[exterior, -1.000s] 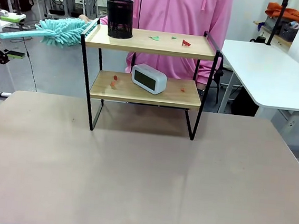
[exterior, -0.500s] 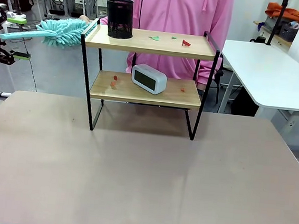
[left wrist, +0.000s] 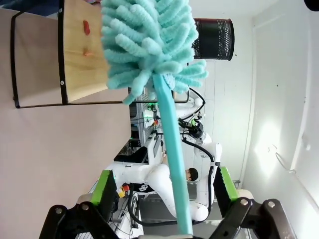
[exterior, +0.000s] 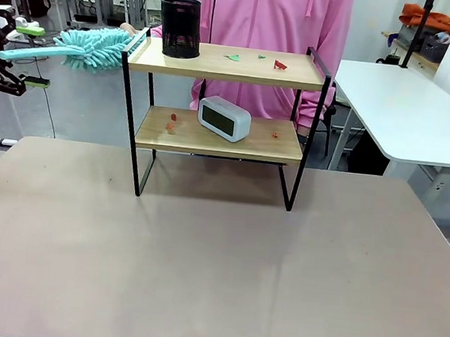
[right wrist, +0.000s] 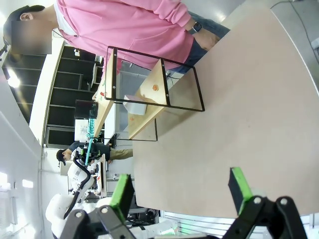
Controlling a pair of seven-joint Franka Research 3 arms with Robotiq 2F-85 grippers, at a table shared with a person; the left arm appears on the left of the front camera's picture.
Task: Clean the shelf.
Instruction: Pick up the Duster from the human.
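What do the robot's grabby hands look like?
The left tool and the right tool look the same. Each is black, with two jointed fingers held together by round bolts and bright green pads at the tips. The person's sleeves belong to a pink top.

Cut off at the front view's left edge: the arm behind the left gripper. Mostly hidden behind the duster: the person's hand. Too small to identify: red and green scraps on the 2 boards of the shelf.
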